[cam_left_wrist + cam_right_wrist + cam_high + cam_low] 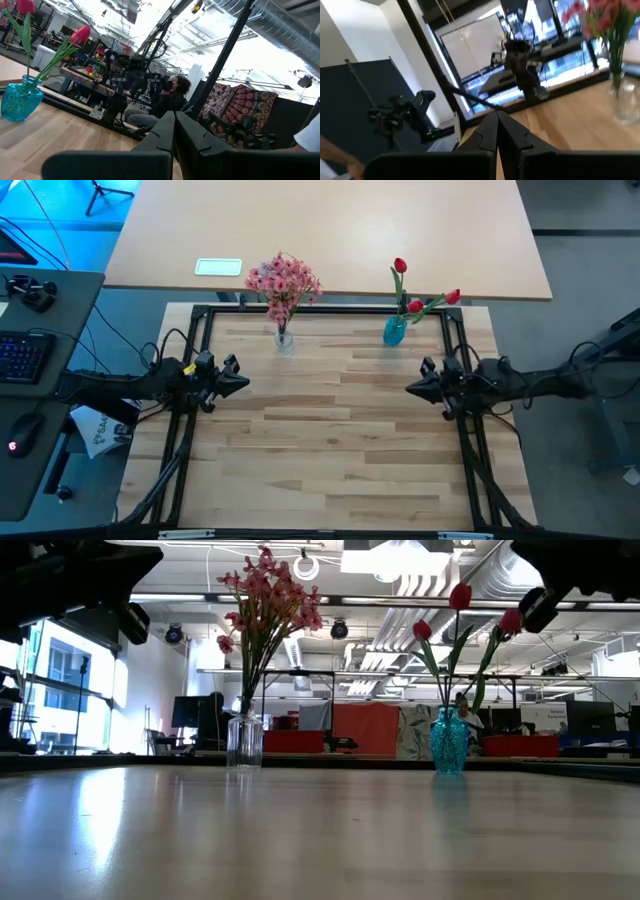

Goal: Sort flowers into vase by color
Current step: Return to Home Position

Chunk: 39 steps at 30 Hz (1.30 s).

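pale wood planks make up the table (330,450), and near its far edge two vases stand well apart. on the left, a clear glass vase (285,342) holds the pink sprays (283,280), bunched upright with their thin green stems down in the glass. on the right, a blue vase (394,332) holds the three red tulips (414,306); one bloom stands tall and the other two lean out to either side.

the left gripper (243,383) hangs above the table's left side, pointing inward, its two dark fingers (165,135) pressed together on nothing. the right gripper (410,388) mirrors it above the right side, its fingers likewise clenched and empty. the two tips face each other with bare wood between.

beyond the far edge, a white label (218,267) lies on a tan tabletop (450,240); its print is too small to read. a white bag (97,430) beside the left arm carries dark lettering, also unreadable. a seated person (172,92) shows in the left wrist view.
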{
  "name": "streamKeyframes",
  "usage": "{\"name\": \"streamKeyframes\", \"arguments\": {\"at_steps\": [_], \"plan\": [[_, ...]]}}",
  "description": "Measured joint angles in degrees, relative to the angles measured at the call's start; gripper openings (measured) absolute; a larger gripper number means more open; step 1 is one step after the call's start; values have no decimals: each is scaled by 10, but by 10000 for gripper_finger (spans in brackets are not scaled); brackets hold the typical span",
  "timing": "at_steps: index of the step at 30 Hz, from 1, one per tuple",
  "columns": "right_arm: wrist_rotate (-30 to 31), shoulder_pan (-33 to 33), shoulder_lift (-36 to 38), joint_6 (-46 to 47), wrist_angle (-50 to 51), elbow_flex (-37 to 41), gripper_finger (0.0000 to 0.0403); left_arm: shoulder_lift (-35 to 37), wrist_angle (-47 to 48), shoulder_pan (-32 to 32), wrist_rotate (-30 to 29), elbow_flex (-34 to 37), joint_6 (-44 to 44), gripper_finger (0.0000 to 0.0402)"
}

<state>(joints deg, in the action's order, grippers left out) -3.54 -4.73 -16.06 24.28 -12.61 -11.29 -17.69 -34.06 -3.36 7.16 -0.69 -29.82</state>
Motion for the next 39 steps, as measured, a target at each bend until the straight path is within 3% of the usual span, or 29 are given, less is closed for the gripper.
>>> {"name": "streamKeyframes", "arguments": {"at_steps": [5,10,17,27,39], "plan": [[53,-37,20,-53,4,0,0,0,0,0,0,0,0,0],[61,-56,18,-89,13,1,0,0,0,0,0,0,0,0],[66,-55,20,-79,-172,105,0,0,0,0,0,0,0,0],[30,-42,38,-138,-73,107,0,0,0,0,0,0,0,0],[56,-42,42,-141,62,107,0,0,0,0,0,0,0,0]]}}
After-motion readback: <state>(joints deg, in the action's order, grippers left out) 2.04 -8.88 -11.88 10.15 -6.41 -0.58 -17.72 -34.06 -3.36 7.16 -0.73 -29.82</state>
